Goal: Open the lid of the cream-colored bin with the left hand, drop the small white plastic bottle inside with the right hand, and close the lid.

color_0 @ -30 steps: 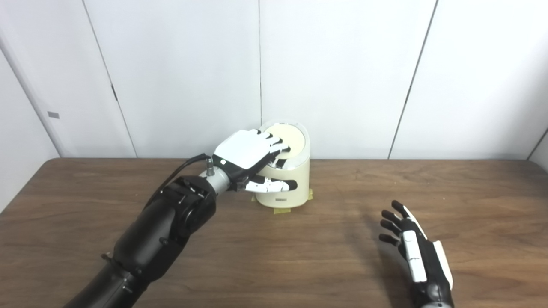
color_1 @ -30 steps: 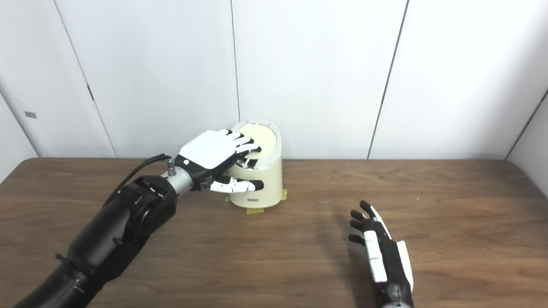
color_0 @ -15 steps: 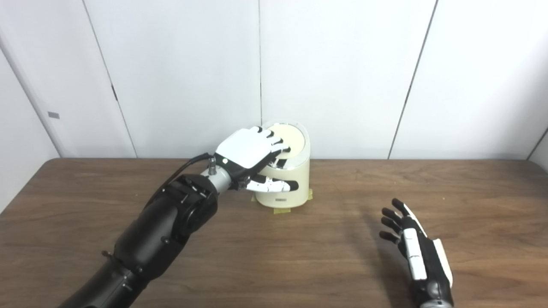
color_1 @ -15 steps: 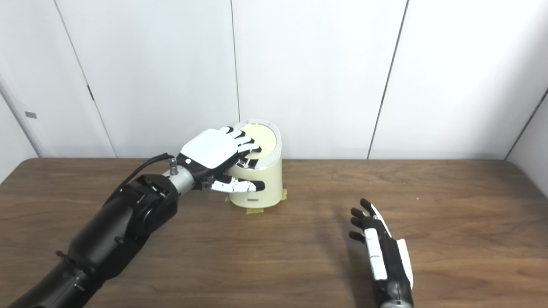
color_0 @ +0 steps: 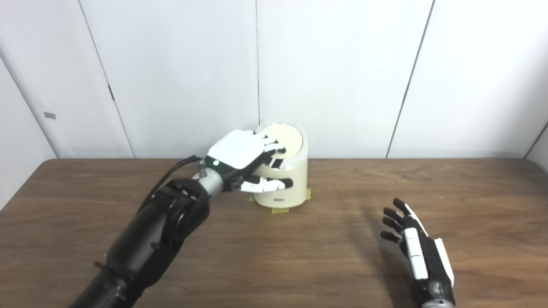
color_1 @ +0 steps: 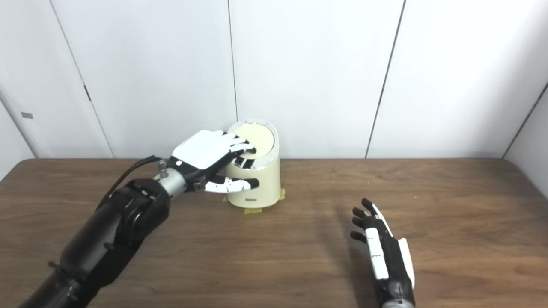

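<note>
my left hand (color_0: 239,150) is resting flat on the bin (color_0: 282,188) lid (color_0: 283,137), fingers spread, gripping nothing | right hand (color_0: 417,252) is hovering loose and empty over the table (color_0: 299,256) | not seeing the bottle anywhere, guessing it's inside already | risk: I'm pushing off-center, so the bin might tip despite the tape (color_0: 280,210)

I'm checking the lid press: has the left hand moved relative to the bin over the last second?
Yes, slightly: the left hand has shifted barely leftward, still on the cream-colored bin.
</note>
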Available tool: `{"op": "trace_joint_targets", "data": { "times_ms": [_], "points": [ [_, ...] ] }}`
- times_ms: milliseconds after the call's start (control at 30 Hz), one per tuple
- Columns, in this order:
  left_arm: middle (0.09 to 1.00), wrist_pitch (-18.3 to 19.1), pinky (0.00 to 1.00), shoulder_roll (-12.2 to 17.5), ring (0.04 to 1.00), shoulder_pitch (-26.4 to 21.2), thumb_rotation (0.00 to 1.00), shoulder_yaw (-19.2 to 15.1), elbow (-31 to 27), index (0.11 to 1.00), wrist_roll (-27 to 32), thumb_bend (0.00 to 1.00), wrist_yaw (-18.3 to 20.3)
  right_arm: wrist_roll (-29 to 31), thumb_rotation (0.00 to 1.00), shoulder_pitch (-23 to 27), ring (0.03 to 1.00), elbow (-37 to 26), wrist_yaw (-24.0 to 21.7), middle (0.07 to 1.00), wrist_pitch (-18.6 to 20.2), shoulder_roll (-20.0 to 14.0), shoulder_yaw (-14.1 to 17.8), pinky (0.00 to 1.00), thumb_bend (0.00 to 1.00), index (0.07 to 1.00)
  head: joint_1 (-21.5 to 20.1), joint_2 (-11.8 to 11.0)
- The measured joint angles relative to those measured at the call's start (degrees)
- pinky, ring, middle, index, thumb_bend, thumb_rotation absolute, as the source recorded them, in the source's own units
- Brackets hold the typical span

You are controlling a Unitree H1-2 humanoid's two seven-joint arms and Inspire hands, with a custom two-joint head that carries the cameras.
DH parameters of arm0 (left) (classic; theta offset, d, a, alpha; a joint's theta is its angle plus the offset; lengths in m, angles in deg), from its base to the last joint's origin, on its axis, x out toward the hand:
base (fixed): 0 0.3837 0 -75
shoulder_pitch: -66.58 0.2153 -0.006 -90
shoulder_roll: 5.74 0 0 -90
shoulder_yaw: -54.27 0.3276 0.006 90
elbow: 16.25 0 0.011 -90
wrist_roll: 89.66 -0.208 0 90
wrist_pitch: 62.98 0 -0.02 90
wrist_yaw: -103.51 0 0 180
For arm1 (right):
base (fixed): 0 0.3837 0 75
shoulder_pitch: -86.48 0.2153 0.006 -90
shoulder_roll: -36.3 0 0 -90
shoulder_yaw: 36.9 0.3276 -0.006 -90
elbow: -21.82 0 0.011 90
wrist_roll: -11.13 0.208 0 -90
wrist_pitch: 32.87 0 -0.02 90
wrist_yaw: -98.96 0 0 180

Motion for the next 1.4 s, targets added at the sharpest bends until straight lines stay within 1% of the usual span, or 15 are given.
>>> {"op": "trace_joint_targets", "data": {
  "times_ms": [133, 200, 267, 367, 500, 667, 733, 800, 867, 967, 1067, 1133, 1200, 1300, 1400],
  "points": [
    [0.893, 0.13, 0.85, -0.85, 0.895, 1.86, 0.82, -3.64, -1.37, 0.901, 2.56, 0.46, -2.10, 0.06, 1.00, 0.00, 0.833, 0.06, -0.01, 0.845, -0.01, -0.01, 0.00, 0.73, 0.50, 0.904, 0.00, 0.00],
    [0.909, 0.37, 0.85, -1.44, 0.903, 2.21, 0.85, -5.83, -2.42, 0.917, 4.86, 0.46, -3.33, 0.04, 1.00, 0.04, 0.829, 0.08, -0.01, 0.844, -0.02, -0.01, -0.04, 0.73, 0.50, 0.902, 0.00, 0.00],
    [0.912, 1.60, 0.82, -2.43, 0.898, 2.70, 0.86, -8.31, -4.13, 0.920, 7.71, 0.46, -3.62, 0.00, 1.00, 0.04, 0.829, 0.08, 0.00, 0.843, -0.03, 0.00, -0.04, 0.73, 0.50, 0.901, -0.09, 0.00],
    [0.920, 3.13, 0.78, -3.74, 0.891, 3.63, 0.87, -10.58, -6.04, 0.925, 11.24, 0.47, -3.76, 0.00, 1.00, 0.06, 0.827, 0.07, 0.00, 0.843, -0.03, 0.00, -0.04, 0.73, 0.50, 0.899, 0.00, 0.00],
    [0.941, 6.14, 0.79, -4.98, 0.916, 6.17, 0.91, -12.94, -9.01, 0.936, 15.32, 0.47, -3.63, 0.20, 1.00, 0.07, 0.828, 0.07, -0.02, 0.843, -0.10, -0.01, 0.00, 0.73, 0.50, 0.896, -0.09, 0.09],
    [0.952, 10.01, 0.89, -5.68, 0.943, 10.37, 0.89, -17.12, -13.27, 0.935, 23.76, 0.45, -3.17, 0.38, 1.00, 0.03, 0.828, -0.02, -0.03, 0.842, -0.21, -0.01, 0.09, 0.72, 0.51, 0.887, -0.09, 0.35],
    [0.939, 12.13, 0.89, -6.33, 0.931, 12.40, 0.93, -18.85, -15.04, 0.935, 27.15, 0.45, -3.08, 0.42, 1.00, 0.01, 0.827, -0.24, -0.05, 0.842, -0.21, 0.03, 0.05, 0.72, 0.52, 0.884, 0.00, 0.52],
    [0.932, 14.09, 0.89, -6.46, 0.924, 14.84, 0.92, -19.71, -16.65, 0.930, 30.53, 0.43, -2.91, 0.39, 1.00, -0.02, 0.825, -0.40, -0.06, 0.842, -0.21, 0.01, 0.02, 0.72, 0.52, 0.882, 0.00, 0.53],
    [0.927, 15.74, 0.89, -6.90, 0.919, 17.67, 0.88, -21.04, -18.15, 0.929, 34.38, 0.41, -2.78, 0.40, 0.99, -0.11, 0.828, -0.45, -0.06, 0.842, -0.21, -0.04, 0.09, 0.73, 0.52, 0.879, 0.00, 0.61],
    [0.922, 17.65, 0.87, -8.26, 0.911, 21.25, 0.89, -23.65, -20.01, 0.929, 40.04, 0.40, -3.29, 0.65, 0.98, -0.41, 0.829, -0.60, -0.17, 0.841, -0.21, -0.12, 0.24, 0.73, 0.54, 0.874, 0.26, 0.79],
    [0.925, 18.41, 0.88, -8.85, 0.913, 24.73, 0.92, -24.57, -21.38, 0.933, 42.76, 0.41, -3.96, 1.53, 0.96, -0.58, 0.830, -0.80, -0.63, 0.841, -0.30, -0.12, 0.59, 0.73, 0.53, 0.870, 0.44, 0.97],
    [0.927, 18.40, 0.88, -9.06, 0.907, 26.27, 0.92, -24.56, -21.69, 0.936, 43.89, 0.40, -4.25, 2.27, 0.96, -0.60, 0.825, -0.81, -0.71, 0.835, -0.46, -0.12, 0.99, 0.73, 0.51, 0.870, 0.35, 0.97],
    [0.928, 18.38, 0.88, -9.57, 0.909, 27.91, 0.91, -24.75, -21.91, 0.935, 44.79, 0.40, -5.31, 2.59, 0.96, -0.62, 0.825, -0.82, -0.84, 0.839, -0.65, -0.14, 1.19, 0.73, 0.52, 0.871, 0.26, 1.14],
    [0.922, 18.38, 0.88, -11.52, 0.905, 31.15, 0.87, -25.80, -23.43, 0.927, 47.25, 0.38, -6.94, 3.09, 0.96, -0.97, 0.841, -1.09, -1.02, 0.874, -0.73, -0.34, 1.40, 0.74, 0.53, 0.873, 0.53, 1.49],
    [0.930, 18.28, 0.89, -14.27, 0.915, 34.34, 0.89, -26.63, -23.67, 0.938, 49.48, 0.35, -9.22, 3.09, 0.94, -1.37, 0.848, -1.85, -1.12, 0.888, -0.78, -0.60, 1.51, 0.74, 0.55, 0.870, 0.62, 1.84]
  ]
}}
